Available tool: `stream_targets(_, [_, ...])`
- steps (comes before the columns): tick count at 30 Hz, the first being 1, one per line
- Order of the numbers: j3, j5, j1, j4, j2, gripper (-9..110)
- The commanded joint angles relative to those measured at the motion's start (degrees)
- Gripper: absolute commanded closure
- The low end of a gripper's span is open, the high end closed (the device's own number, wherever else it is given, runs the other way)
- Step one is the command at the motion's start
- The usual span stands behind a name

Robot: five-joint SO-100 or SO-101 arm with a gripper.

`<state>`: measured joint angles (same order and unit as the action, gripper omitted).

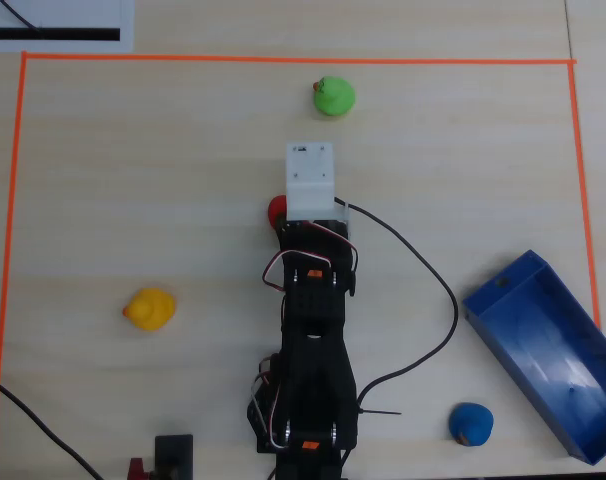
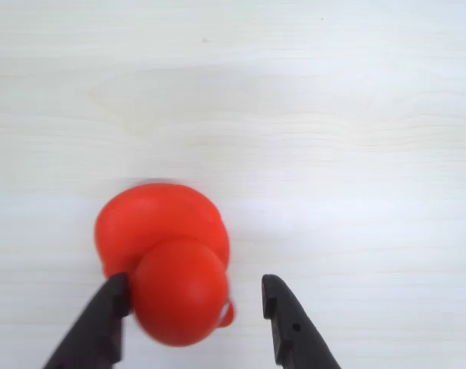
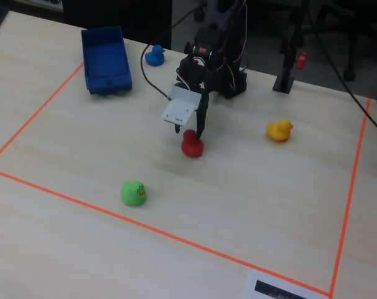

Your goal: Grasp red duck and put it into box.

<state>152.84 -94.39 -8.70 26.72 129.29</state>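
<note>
The red duck sits on the pale wooden table, its head towards the wrist camera. My gripper is open and low around the duck's head: the left finger touches it, and the right finger stands apart with a gap. In the overhead view the duck peeks out at the left of the white wrist mount. In the fixed view the gripper points down onto the duck. The deep-blue box lies at the lower right of the overhead view and at the far left of the fixed view.
A green duck lies beyond the gripper, a yellow duck to the left, and a blue duck near the box. Orange tape frames the work area. A black cable loops right of the arm.
</note>
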Motion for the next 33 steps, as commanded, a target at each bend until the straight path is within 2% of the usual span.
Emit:
stream_targets(1, [-1.32,0.97,-0.7,-1.23,-0.26,88])
stream_targets(5, [-1.32,1.14,-0.53,-1.14,-0.7,98])
stream_targets(8, [-1.41,1.93,-0.35,-1.32,-0.97,101])
stream_targets(16, [-2.81,3.96,-2.9,-1.67,-0.44,101])
stream_targets(23, [-10.9,8.7,-5.71,7.03,5.45,101])
stream_targets(28, [-19.69,10.2,-11.51,14.33,8.09,101])
stream_targets(33, [-26.63,8.88,-23.91,15.73,5.54,101])
